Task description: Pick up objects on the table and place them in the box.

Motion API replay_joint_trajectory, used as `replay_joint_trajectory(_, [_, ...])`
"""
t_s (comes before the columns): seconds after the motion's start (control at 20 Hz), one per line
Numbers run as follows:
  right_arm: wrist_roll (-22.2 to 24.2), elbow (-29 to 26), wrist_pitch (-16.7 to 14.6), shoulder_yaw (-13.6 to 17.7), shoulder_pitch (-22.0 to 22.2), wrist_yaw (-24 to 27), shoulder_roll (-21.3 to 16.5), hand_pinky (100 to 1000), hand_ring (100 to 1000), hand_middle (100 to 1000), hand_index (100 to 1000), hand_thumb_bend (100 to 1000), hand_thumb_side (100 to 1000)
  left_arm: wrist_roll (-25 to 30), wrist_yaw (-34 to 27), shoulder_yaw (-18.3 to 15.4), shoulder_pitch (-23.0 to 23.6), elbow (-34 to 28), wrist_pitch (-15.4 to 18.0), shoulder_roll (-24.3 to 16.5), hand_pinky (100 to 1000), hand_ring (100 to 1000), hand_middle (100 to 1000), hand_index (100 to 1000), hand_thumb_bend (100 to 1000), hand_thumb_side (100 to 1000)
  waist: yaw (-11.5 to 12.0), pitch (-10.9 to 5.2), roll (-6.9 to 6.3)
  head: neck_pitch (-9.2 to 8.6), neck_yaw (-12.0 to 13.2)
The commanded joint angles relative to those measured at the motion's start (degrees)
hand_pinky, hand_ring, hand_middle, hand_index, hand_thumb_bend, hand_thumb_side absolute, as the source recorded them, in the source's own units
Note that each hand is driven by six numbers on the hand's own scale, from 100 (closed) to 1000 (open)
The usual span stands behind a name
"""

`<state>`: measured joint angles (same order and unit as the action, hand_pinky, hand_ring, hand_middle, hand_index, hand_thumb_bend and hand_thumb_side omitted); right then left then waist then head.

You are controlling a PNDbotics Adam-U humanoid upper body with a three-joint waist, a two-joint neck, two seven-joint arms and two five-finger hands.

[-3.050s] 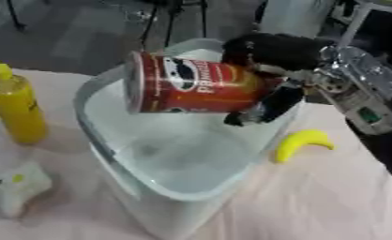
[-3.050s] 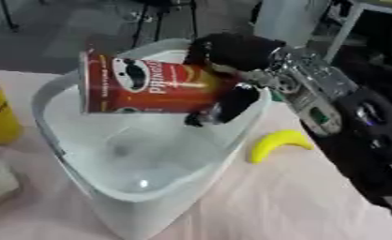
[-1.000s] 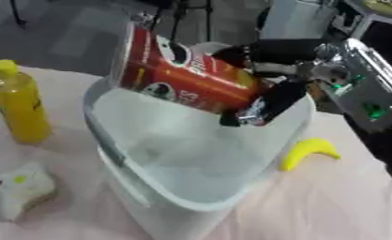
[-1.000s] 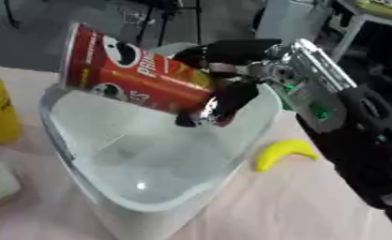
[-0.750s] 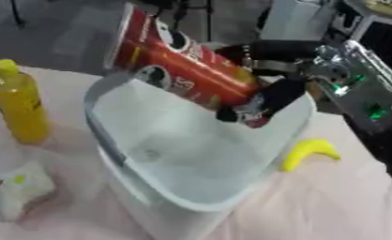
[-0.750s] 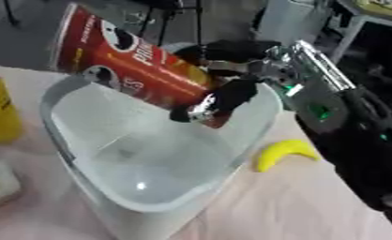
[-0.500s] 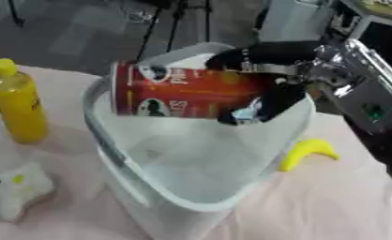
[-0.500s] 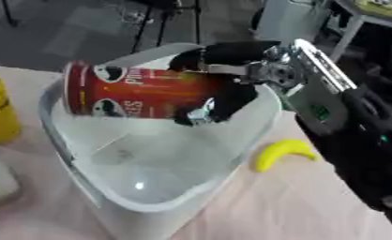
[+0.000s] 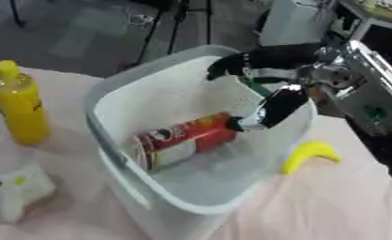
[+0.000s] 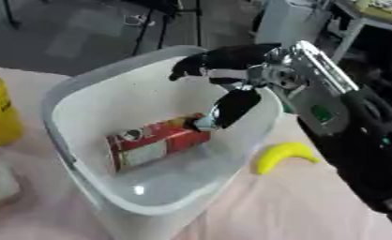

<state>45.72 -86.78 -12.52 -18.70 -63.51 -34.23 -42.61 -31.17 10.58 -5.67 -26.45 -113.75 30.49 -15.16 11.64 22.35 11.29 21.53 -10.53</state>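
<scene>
Near the surface's [image 9: 330, 206] left edge lay a small white packet [image 9: 17, 191], with a yellow bottle [image 9: 18, 105] standing behind it. The pale box [image 9: 150, 192] held the red can [image 9: 183, 139] lying on its floor. A banana [image 9: 308, 154] lay just right of the box. Over the box, the right hand [image 10: 232, 77] hung with fingers [image 10: 230, 108] spread, holding nothing.

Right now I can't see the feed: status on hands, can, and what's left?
Right hand open over box. Left hand not seen. Can lying in box. Banana, bottle on table.
</scene>
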Motion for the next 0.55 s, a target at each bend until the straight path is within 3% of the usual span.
replay_joint_trajectory(0.05, [-0.16,-1.20,-0.09,1.01,-1.02,0.19,-1.84,1000,1000,1000,1000,373,696,-0.08,0.06,0.03,-0.82,-0.84,0.00,-0.79,820,854,823,878,241,1000,-0.09,-1.04,-0.50,-0.84,0.17])
replay_joint_trajectory(0.2, [-1.20,-1.51,-0.11,1.03,-0.98,0.60,-1.96,1000,1000,1000,1000,338,759,-0.10,0.08,0.02,-0.80,-0.84,-0.01,-0.82,820,854,823,877,240,1000,-0.11,-1.13,-0.56,-0.94,0.21])
replay_joint_trajectory(0.25, [-2.45,-1.88,-0.03,1.34,-1.05,0.69,-2.01,1000,1000,1000,1000,167,954,-0.11,0.09,0.00,-0.77,-0.84,-0.03,-0.81,820,854,823,878,238,1000,-0.14,-1.18,-0.62,-0.96,0.22])
replay_joint_trajectory(0.3, [-4.77,-2.34,0.25,1.65,-1.02,0.74,-2.09,1000,1000,1000,1000,167,954,-0.13,0.09,-0.01,-0.74,-0.84,-0.05,-0.81,820,854,823,878,238,1000,-0.19,-1.20,-0.67,-0.99,0.24])
replay_joint_trajectory(0.35, [-7.15,-2.67,0.58,1.80,-0.94,0.85,-2.12,980,1000,975,983,100,1000,-0.14,0.09,-0.01,-0.71,-0.84,-0.07,-0.80,820,854,823,878,234,1000,-0.21,-1.23,-0.73,-1.00,0.24])
replay_joint_trajectory(0.55, [-14.62,-4.06,1.68,1.50,-0.37,1.45,-2.78,953,999,950,983,100,976,-0.19,0.08,-0.07,-0.50,-0.84,-0.13,-0.80,820,853,823,878,233,1000,-0.41,-1.51,-1.10,-0.79,0.33])
